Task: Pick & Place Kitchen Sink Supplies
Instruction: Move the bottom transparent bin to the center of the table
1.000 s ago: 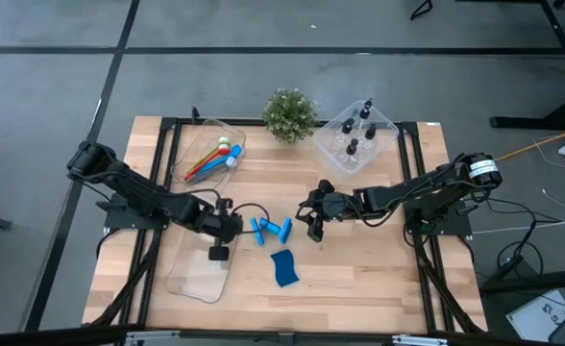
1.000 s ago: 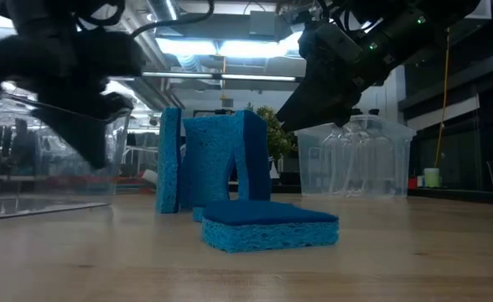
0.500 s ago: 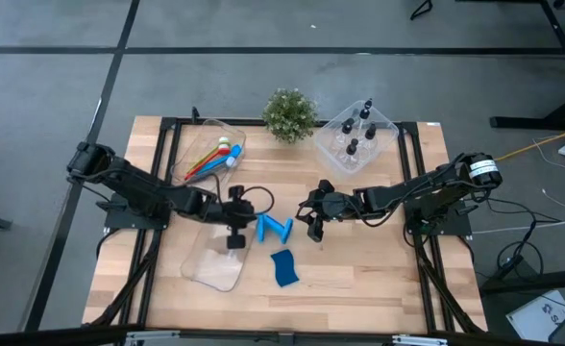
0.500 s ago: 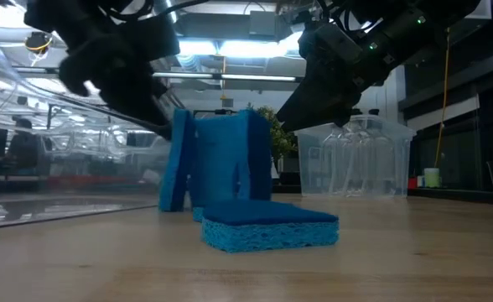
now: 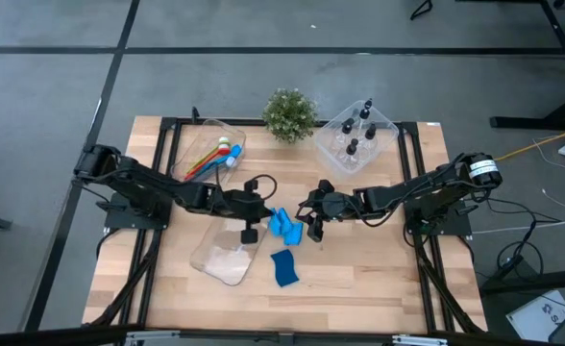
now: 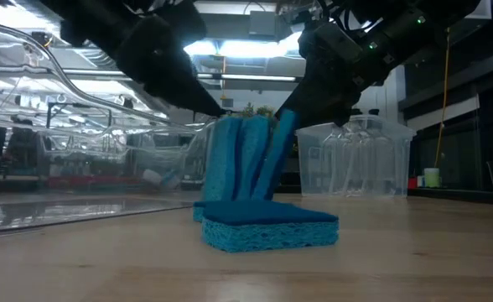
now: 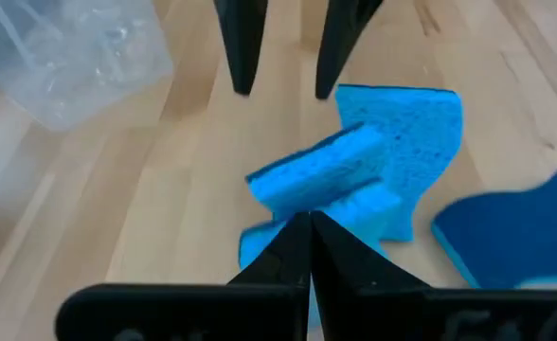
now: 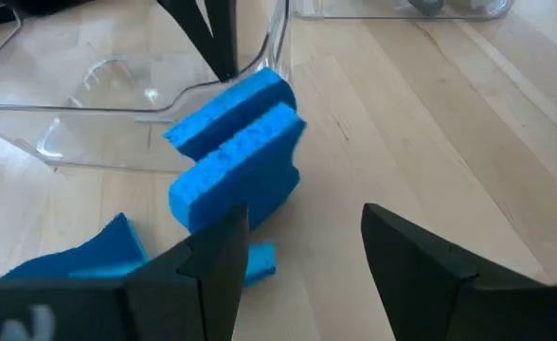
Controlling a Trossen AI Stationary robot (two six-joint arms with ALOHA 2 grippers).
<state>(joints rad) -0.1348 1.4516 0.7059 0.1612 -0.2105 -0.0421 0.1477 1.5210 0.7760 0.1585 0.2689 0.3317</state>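
A cluster of bright blue sponge pieces (image 5: 284,226) stands on edge at the table's middle, leaning toward its right edge (image 6: 248,164). One more sponge piece (image 5: 282,268) lies flat nearer the front. My left gripper (image 5: 261,219), shut, is right at the cluster's left side (image 7: 309,227). My right gripper (image 5: 311,229) hovers open just to the right of the cluster, with the sponges in front of its fingers (image 8: 302,242). Brushes (image 5: 208,160) lie in a clear bin at the far left. Black-capped bottles (image 5: 355,133) stand in a clear bin at the far right. My left gripper pushes with its shut fingertips (image 7: 309,248) against the left side of the nearest leaning sponge piece (image 7: 321,185). It comes from the table's left, slanting down. The pieces rest on their lower edges on the table, tipped toward the right gripper.
A clear bin (image 5: 227,258) lies on the table beside my left arm, on the near side. A small potted plant (image 5: 289,113) stands at the far middle. Bare wood lies along the table's near right part.
My left gripper has swept toward the table's right edge, tipped up and stayed shut, reaching the upright sponges. The cluster has slid toward the right gripper and now leans over. The clear bin beside the arm has shifted right with it.
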